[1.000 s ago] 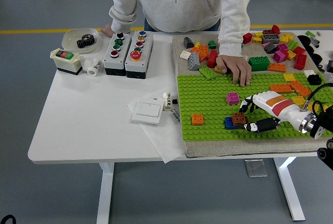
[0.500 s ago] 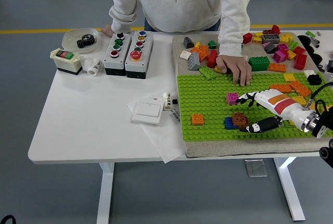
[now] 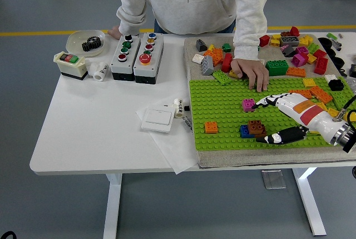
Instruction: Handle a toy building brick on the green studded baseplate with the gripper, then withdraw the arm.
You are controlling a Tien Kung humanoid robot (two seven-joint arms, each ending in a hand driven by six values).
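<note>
Meanwhile my right hand point(image 3: 266, 118) hovered with fingers spread, holding nothing, fingertips just beside the magenta brick point(image 3: 248, 104) standing on the green baseplate point(image 3: 222, 111); a person's hand point(image 3: 251, 72) pressed its far edge.

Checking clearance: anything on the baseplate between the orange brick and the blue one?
Nothing. In the head view, only bare green studs of the baseplate separate the orange brick from the blue brick.

Baseplate point(image 3: 222, 114) bright green, studded all over. Bricks on it: magenta brick point(image 3: 248, 104), orange brick point(image 3: 211, 127), blue brick point(image 3: 245, 132), brown brick point(image 3: 256, 127). Right hand point(image 3: 289, 118) white, orange band, black fingers point(image 3: 281, 137). Desk point(image 3: 94, 122) white.
</note>
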